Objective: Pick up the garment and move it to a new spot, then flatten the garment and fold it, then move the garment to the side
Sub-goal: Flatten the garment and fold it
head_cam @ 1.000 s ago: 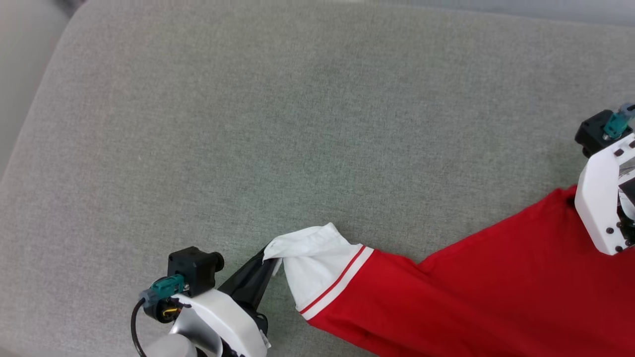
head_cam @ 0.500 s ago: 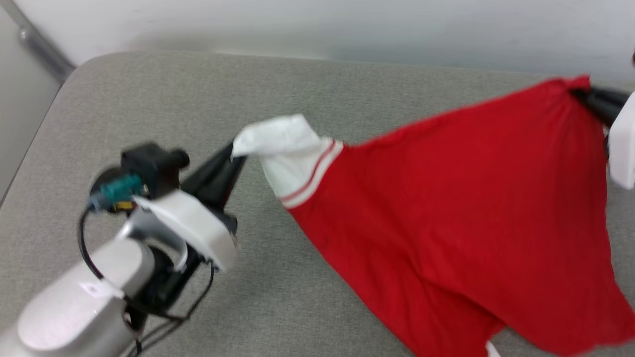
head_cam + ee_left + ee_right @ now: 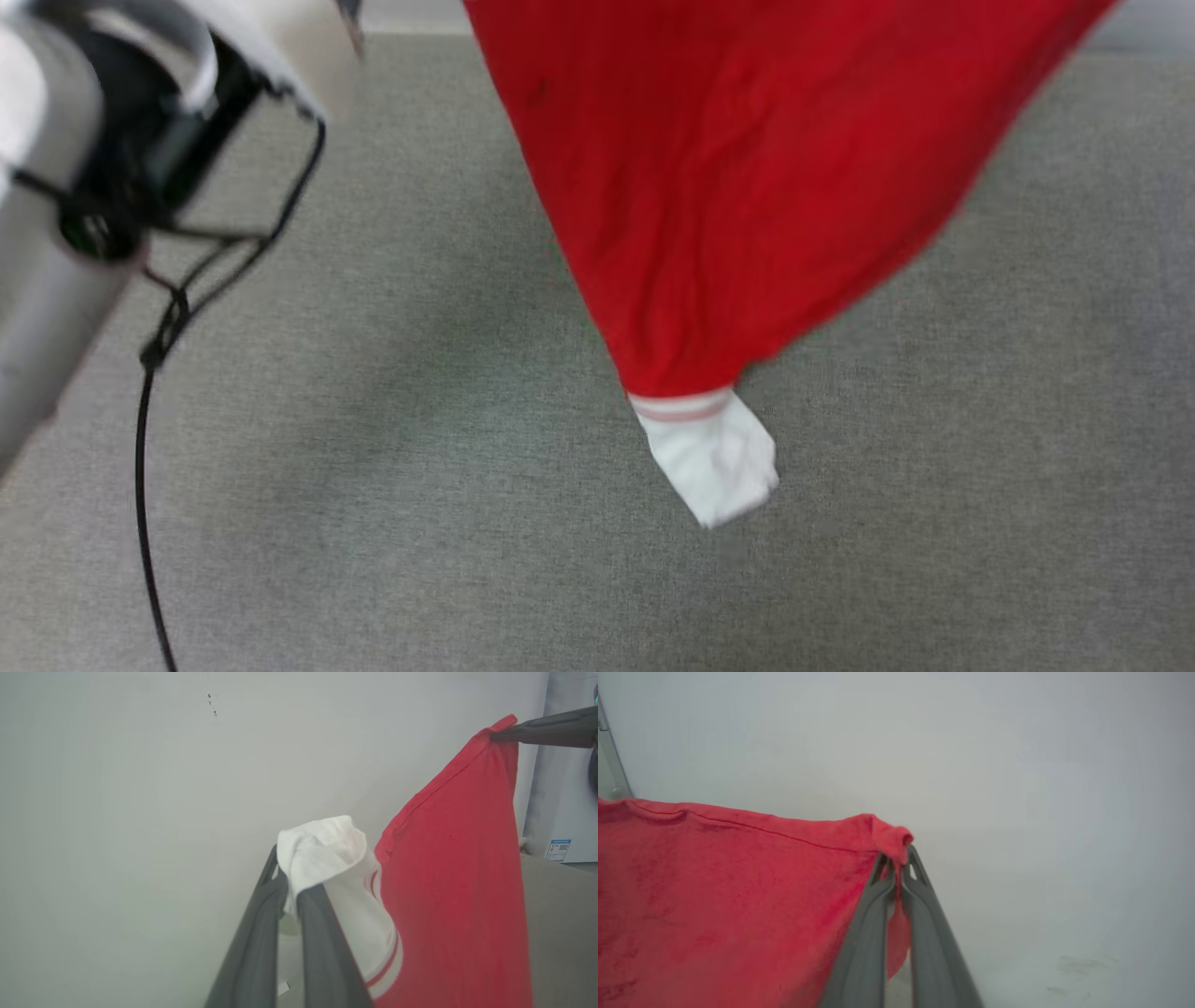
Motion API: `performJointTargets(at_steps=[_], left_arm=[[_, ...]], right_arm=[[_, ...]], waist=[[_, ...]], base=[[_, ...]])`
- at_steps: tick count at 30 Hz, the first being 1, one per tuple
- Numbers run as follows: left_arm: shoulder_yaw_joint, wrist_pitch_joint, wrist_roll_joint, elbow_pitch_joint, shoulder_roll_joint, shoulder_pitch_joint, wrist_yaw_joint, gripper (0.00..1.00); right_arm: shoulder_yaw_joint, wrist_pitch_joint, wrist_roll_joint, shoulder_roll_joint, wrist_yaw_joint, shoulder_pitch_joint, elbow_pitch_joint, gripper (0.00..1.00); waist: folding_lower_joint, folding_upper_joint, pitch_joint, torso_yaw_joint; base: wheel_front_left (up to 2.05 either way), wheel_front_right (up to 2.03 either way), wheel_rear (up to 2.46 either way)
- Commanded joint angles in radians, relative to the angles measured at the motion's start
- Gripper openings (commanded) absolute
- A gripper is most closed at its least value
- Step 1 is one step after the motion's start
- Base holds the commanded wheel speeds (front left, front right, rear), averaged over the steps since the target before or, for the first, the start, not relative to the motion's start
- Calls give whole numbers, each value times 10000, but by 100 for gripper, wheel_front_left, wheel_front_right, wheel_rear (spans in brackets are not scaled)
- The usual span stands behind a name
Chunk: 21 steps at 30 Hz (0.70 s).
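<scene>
The garment (image 3: pixel 747 187), a red shirt with white cuffs, hangs in the air over the grey cushion (image 3: pixel 373 485). One free white cuff (image 3: pixel 714 462) with striped trim dangles at its lowest point. In the left wrist view my left gripper (image 3: pixel 289 882) is shut on the other white cuff (image 3: pixel 327 849), bunched at the fingertips. My right gripper (image 3: pixel 896 861) is shut on a corner of the red hem (image 3: pixel 889 837), and its dark fingers (image 3: pixel 542 730) hold that corner high in the left wrist view. My left arm's pale wrist (image 3: pixel 84 121) fills the head view's upper left. The shirt's front print is hidden.
A black cable (image 3: pixel 145 420) hangs from the left arm over the cushion. A plain white wall (image 3: pixel 117 812) stands behind. A white appliance with a small label (image 3: pixel 558 849) stands at the far right of the left wrist view.
Both arms have risen and lifted the garment off the cushion, so it now hangs between them with a sleeve dangling. The head view has also shifted.
</scene>
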Motion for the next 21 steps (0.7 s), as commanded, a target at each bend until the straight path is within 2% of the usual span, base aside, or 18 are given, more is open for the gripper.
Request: performJointTargets(at_steps=[1, 11, 16, 21], left_arm=[[79, 230, 119, 350, -132, -853, -215, 0], [371, 737, 544, 2894, -1035, -4836, -1064, 0], [388, 511, 750, 4244, -1416, -6234, -1390, 0], [269, 171, 886, 5109, -1724, -6736, -1624, 0]], right_arm=[[24, -86, -275, 212, -7, -829, 275, 0], [140, -1191, -1717, 1237, -7, -4545, 2550, 0], [359, -1735, -1980, 1533, -7, -5708, 3570, 0], [633, -2175, -2110, 1810, -7, -6144, 4355, 0]], waist=[[0, 0, 450, -61], [0, 0, 1534, -199], [0, 0, 1930, -261], [0, 0, 2216, -256]], base=[[0, 0, 0], [0, 0, 0], [0, 0, 0], [0, 0, 0]])
